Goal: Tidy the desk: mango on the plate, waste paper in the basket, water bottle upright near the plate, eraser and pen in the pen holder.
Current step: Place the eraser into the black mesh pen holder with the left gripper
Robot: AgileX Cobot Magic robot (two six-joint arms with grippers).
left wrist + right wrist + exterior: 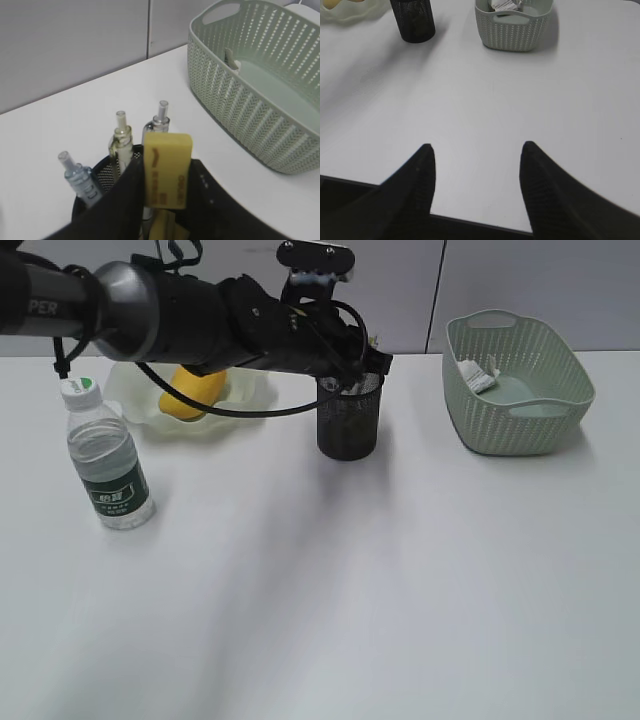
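The left gripper [162, 200] is gripping the yellow eraser [166, 170] over the pen holder [349, 418], far centre. Mango [192, 392] is sitting on the plate [250, 395], waste paper [478, 375] in the basket [520, 410], water bottle [106, 455] upright; the right gripper [476, 165] is hanging open, empty.

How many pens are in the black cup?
3, all standing in the cup: one pen at left, one in the middle, one behind the eraser. The claw may hide more.

Office-like test station is suggested: plain white tabletop [330, 580], grey partition panels [520, 290] behind, pen holder [349, 420] with pens.
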